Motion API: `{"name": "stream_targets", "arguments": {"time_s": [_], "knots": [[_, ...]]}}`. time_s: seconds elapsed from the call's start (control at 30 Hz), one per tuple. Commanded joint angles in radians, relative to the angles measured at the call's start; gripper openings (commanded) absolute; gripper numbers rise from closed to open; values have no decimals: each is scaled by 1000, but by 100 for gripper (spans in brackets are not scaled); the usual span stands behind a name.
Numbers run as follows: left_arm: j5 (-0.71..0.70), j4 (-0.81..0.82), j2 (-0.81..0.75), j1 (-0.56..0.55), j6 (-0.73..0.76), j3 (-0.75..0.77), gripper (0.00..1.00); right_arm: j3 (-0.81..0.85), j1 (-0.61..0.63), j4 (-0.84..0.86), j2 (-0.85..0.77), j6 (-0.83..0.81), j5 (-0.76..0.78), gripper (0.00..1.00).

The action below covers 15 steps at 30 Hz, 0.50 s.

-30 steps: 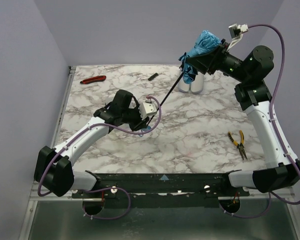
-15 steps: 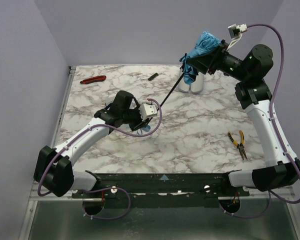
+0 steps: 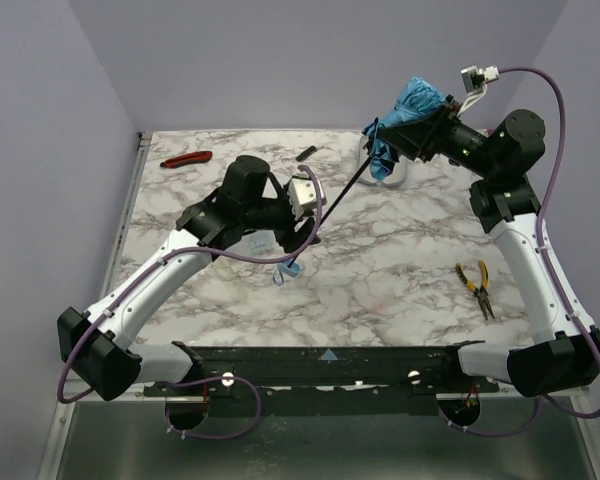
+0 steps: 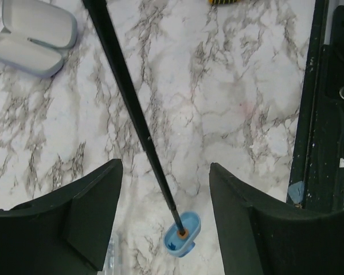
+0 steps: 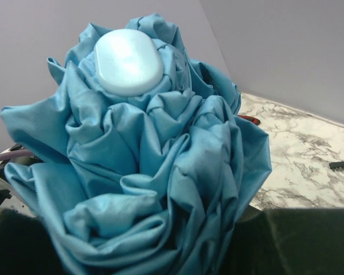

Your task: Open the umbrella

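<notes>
The umbrella is folded: its bunched sky-blue canopy [image 5: 143, 172] with a pale cap [image 5: 129, 60] fills the right wrist view. My right gripper [image 3: 422, 128] is shut on that canopy, high over the table's far right. The thin black shaft [image 3: 335, 200] slants down from there to the small blue handle [image 3: 285, 272] low by the marble tabletop. My left gripper [image 4: 165, 165] hangs open above the handle [image 4: 182, 234]. The shaft [image 4: 135, 114] runs between its fingers [image 4: 92, 212], and neither one touches it.
An open pale glasses case [image 4: 31, 37] lies under the canopy [image 3: 392, 172]. A red-handled tool [image 3: 186, 158] and a small black piece [image 3: 306, 153] lie at the far edge. Yellow-handled pliers [image 3: 477, 288] lie at the right. The black frame rail [image 4: 332, 114] borders the near edge.
My left gripper has opened, let go of the handle and risen. The handle now sits lower and nearer the front. The right arm with the canopy has sunk slightly.
</notes>
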Motion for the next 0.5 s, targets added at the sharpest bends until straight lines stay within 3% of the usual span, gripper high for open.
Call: {"name": "stream_targets", "arguments": {"time_s": [0.0, 0.1, 0.2, 0.33, 0.47], "knots": [[-33, 38, 22, -43, -43, 14, 64, 1, -2, 109, -27, 63, -20, 0], [-97, 56, 40, -43, -47, -18, 58, 21, -2, 107, -26, 76, -19, 0], [-138, 56, 45, -43, -10, -79, 44, 49, -2, 94, -22, 79, -13, 0], [-186, 31, 43, -32, 65, -199, 33, 102, -14, 70, -5, 86, -12, 0], [-220, 21, 36, 18, 111, -320, 28, 167, -73, 70, 28, 126, -49, 0]]}}
